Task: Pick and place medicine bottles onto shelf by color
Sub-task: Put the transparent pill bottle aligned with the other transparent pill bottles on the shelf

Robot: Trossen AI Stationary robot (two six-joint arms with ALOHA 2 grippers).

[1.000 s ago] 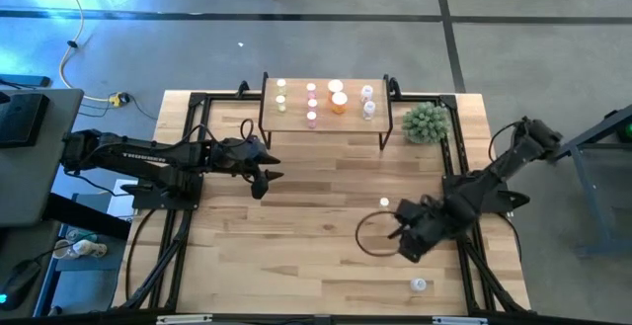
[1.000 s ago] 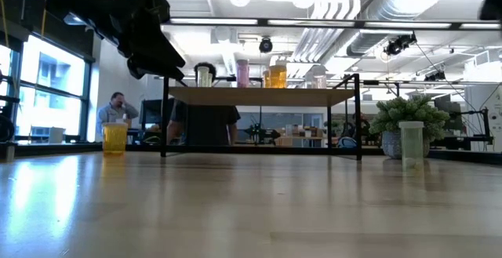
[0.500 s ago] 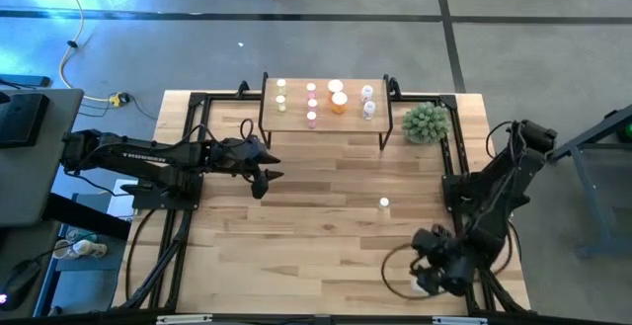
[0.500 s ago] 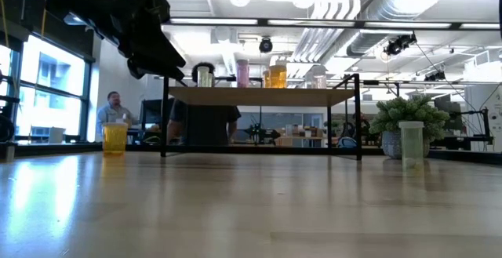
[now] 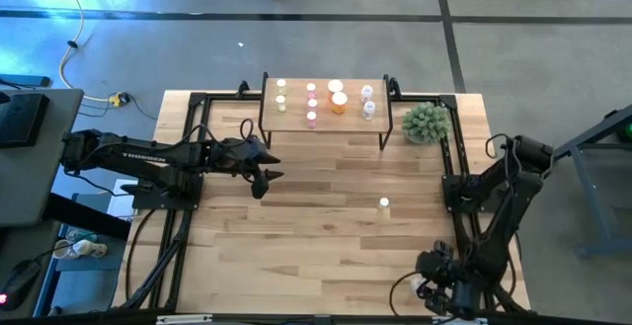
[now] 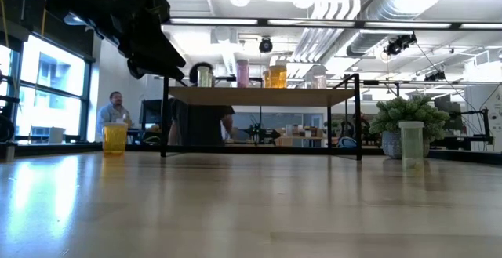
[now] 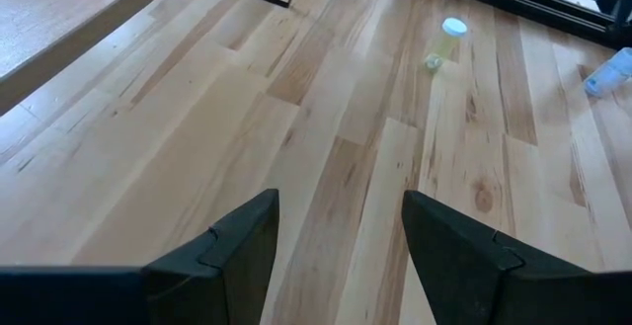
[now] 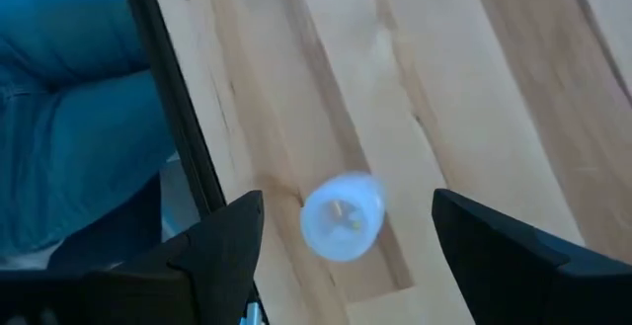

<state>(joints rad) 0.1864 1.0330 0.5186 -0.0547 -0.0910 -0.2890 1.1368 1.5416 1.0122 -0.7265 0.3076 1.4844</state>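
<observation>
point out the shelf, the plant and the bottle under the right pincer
shelf [image 5: 351,118]: high view, bare board near its front edge
plant [image 5: 426,122]: high view, middle of the foliage
bottle [image 8: 342,216]: right wrist view, its white cap, between the open fingers

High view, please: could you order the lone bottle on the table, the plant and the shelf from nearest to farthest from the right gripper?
1. Lone bottle, mid-table, nearest the right gripper at the near edge.
2. Plant, far right corner.
3. Shelf, far edge, centre.
</observation>
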